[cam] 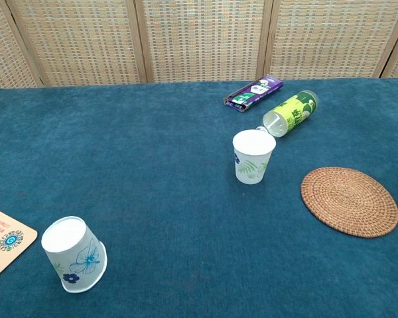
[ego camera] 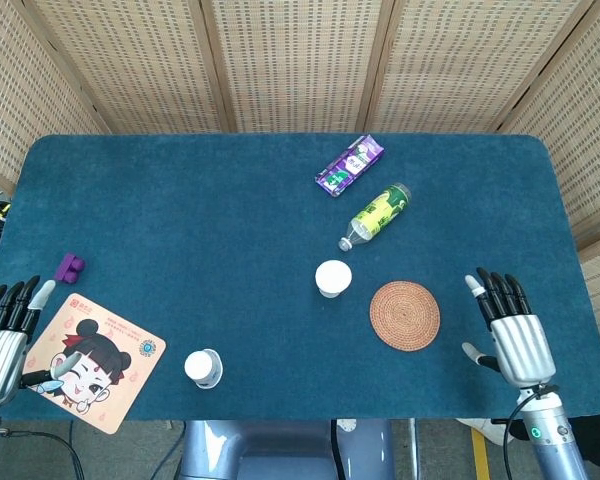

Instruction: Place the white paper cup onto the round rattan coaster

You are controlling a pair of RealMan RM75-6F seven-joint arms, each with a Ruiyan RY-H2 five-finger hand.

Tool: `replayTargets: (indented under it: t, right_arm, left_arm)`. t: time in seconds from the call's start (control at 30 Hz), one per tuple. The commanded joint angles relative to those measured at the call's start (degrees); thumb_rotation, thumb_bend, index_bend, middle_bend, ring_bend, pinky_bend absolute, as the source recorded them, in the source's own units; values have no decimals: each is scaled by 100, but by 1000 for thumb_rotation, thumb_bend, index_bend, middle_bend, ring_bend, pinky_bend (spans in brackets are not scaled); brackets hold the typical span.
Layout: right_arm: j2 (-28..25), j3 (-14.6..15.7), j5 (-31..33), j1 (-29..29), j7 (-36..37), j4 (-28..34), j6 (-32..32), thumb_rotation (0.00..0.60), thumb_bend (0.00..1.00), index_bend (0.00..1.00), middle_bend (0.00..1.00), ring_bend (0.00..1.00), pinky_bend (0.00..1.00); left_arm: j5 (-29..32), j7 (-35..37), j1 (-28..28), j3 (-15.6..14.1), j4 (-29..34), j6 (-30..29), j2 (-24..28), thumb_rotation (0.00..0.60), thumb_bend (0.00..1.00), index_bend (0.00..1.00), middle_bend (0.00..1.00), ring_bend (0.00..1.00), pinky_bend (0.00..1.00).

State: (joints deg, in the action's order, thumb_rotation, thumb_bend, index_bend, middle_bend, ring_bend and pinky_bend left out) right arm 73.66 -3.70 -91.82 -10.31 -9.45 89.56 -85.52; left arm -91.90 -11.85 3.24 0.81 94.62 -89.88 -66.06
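A white paper cup with a green leaf print [ego camera: 333,278] [cam: 253,156] stands upright near the table's middle. Just right of it lies the round rattan coaster [ego camera: 405,315] [cam: 349,201], flat and bare. A second white cup with blue flowers [ego camera: 203,368] [cam: 74,254] stands upside down at the front left. My right hand [ego camera: 511,326] hovers open at the front right, right of the coaster. At the front left edge my left hand [ego camera: 4,332] is open beside a cartoon mat. Neither hand shows in the chest view.
A green bottle [ego camera: 376,214] [cam: 288,112] lies on its side behind the cup, with a purple snack packet [ego camera: 349,165] [cam: 253,91] further back. A cartoon-printed square mat [ego camera: 93,361] and a small purple block [ego camera: 71,266] sit at the front left. Wicker screens stand behind the blue table.
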Motion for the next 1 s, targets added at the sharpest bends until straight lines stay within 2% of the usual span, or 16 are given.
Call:
replayTargets:
  t: [0.03,0.2,0.43,0.57,0.7,0.87,1.0]
  right_arm:
    - [-10,3,-14,-23,9,30,34,600,31,0,0,0,0]
    - [-121,-63,-41,-179,103,232,208,600,31,0,0,0,0]
    - [-284,-418,147,-754,-217,789,896,600,31,0,0,0,0]
    - [-245,-547,289,-993,-322,904,1207,600,31,26,0,0,0]
    - [-2,-965,950,-1718,-784,1048,2162,600,30,75,0,0,0]
    - [302,-1229,1583,-2255,-1365,1053,2658,600,30,131,15,0,25]
    - [621,-1336,2041,-2652,-1664,868,2974,600,31,136,19,0,33]
  left_arm:
    - [12,5,-2,6,0,-1,2,0,85,0,0,0,0]
    - [66,47,0,30,0,13,15,0,85,0,0,0,0]
    - [103,81,-5,61,-51,-10,0,0,85,0,0,0,0]
    - [111,81,-1,60,-75,3,-6,0,85,0,0,0,0]
    - [137,77,6,91,-152,-8,-34,0,84,0,0,0,0]
    - [193,139,25,109,-216,40,-50,0,85,0,0,0,0]
    - [230,183,39,104,-263,94,-67,0,86,0,0,0,0]
